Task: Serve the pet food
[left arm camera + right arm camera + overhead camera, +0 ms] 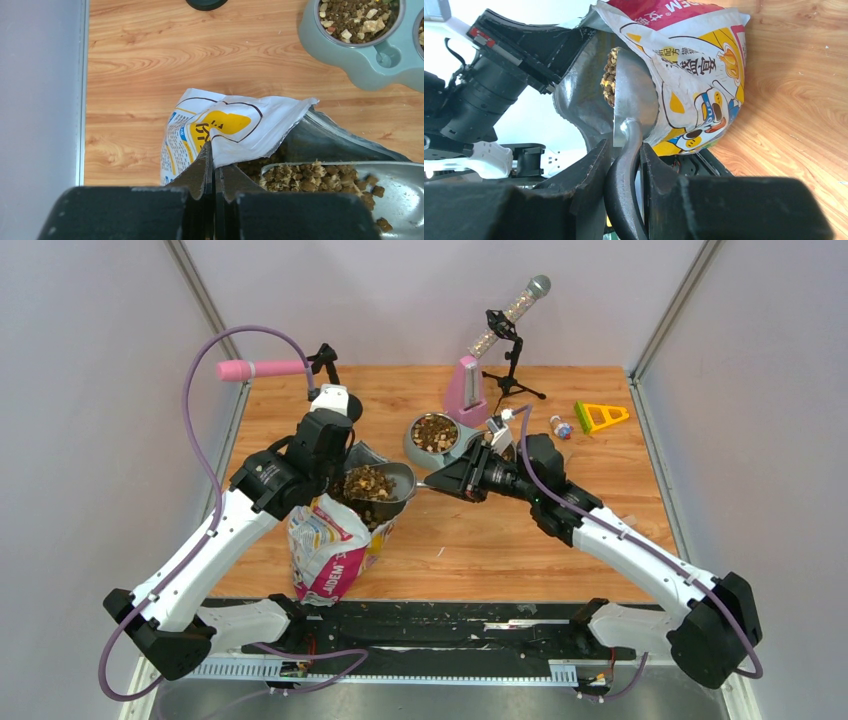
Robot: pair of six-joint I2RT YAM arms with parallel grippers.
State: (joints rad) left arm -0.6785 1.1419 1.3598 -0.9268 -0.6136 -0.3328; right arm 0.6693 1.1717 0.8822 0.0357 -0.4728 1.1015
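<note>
The printed bag (325, 550) stands open at the near left. My left gripper (338, 455) is shut on its upper rim; in the left wrist view the fingertips (215, 161) pinch the white bag edge (235, 125). My right gripper (452, 480) is shut on the dark handle (624, 170) of a metal scoop (392, 483). The scoop sits level at the bag's mouth, heaped with brown pet food (365, 483), which also shows in both wrist views (310, 176) (610, 77). A green double bowl (412, 452) behind holds more pet food (435, 430) (352, 12).
A pink roller on a black stand (262, 369) is at the back left. A pink holder with a treat-filled tube (505, 320) and tripod stands at the back centre. A small bottle (562, 427) and a yellow triangle (600, 417) lie at the back right.
</note>
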